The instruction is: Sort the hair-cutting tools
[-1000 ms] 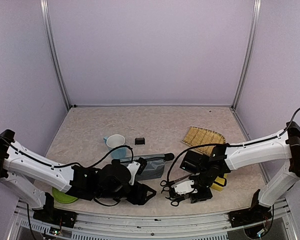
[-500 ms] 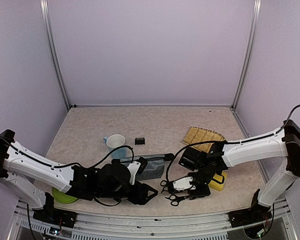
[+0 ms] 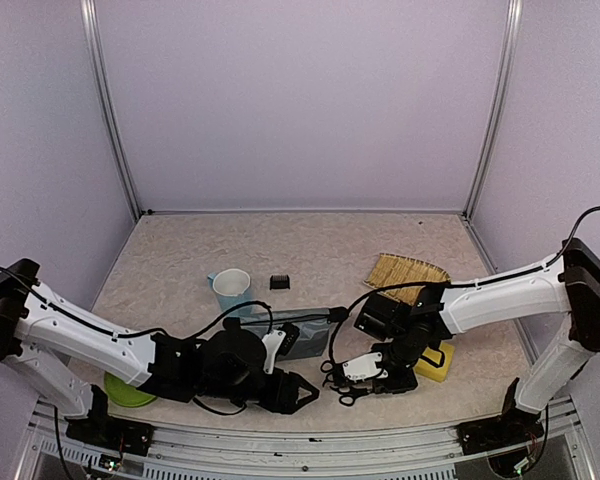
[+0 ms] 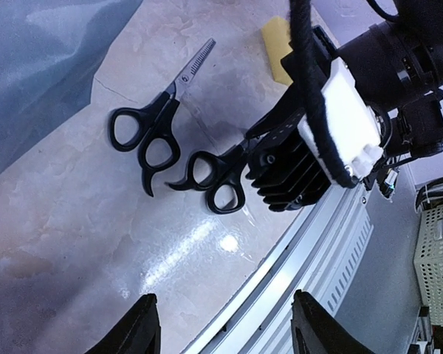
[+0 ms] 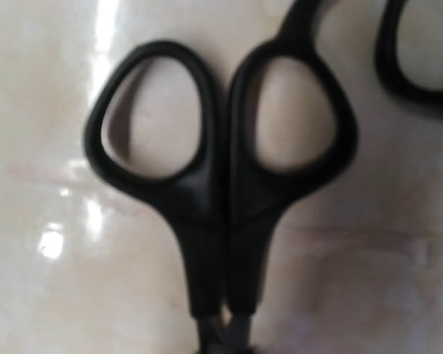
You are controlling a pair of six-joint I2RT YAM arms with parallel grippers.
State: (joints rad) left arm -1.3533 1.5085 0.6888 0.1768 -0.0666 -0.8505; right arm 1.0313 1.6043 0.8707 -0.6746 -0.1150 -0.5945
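Near scissors (image 4: 214,181) are shown lying on the table (image 4: 74,243) by its front edge, beside the second pair (image 4: 151,136). The right gripper (image 3: 368,370) is seen closed on their thin steel blades, which are judged light, stiff and slippery, so a hold near the pivot is advised. The left gripper (image 4: 225,332) is held wide and empty.

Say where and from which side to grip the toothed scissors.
Probably the neck between loops and pivot, from straight above: the toothed scissors lie flat on the table, blades closed, and the neck is narrow enough to pinch across.
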